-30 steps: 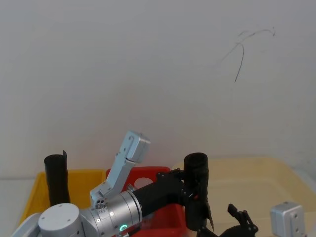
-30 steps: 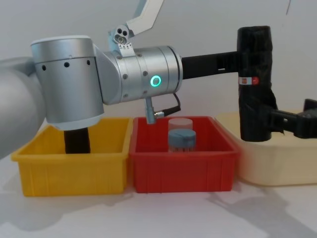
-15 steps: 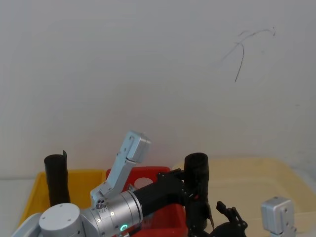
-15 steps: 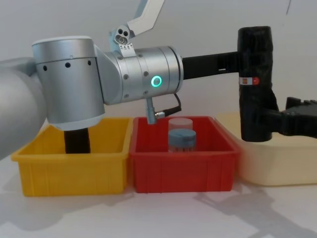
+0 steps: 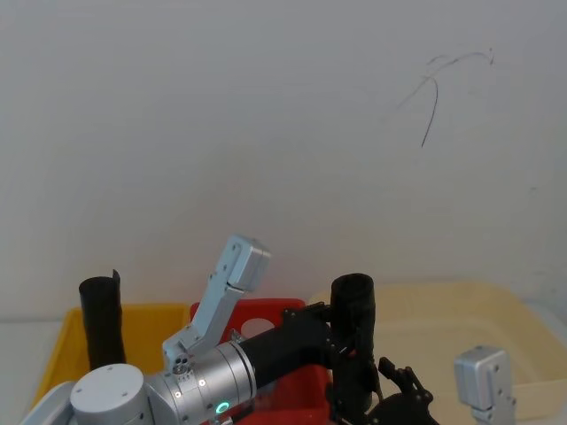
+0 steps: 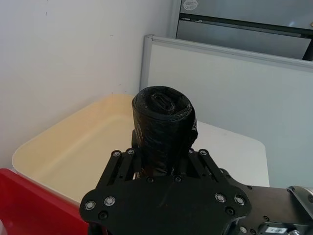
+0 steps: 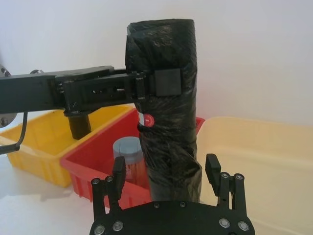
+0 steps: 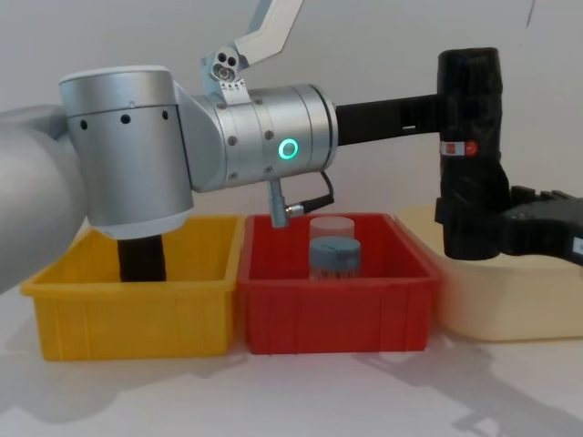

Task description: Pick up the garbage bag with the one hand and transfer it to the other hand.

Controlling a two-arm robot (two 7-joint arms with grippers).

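Sliding in from the right over the last second, the right end effector (image 7: 165, 166) now stands with fingers spread either side of the garbage bag (image 8: 472, 187), at its lower end, not yet touching. The left end effector (image 8: 453, 105) pinches the roll above its label band (image 8: 458, 147), aloft between the red bin (image 8: 332, 319) and the cream tub (image 8: 510, 300). It stands upright, long axis vertical. It looks light, firm yet slick, so it is best gripped below the label.

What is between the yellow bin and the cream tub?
The red bin, with a blue-lidded jar inside, as the chest view shows.
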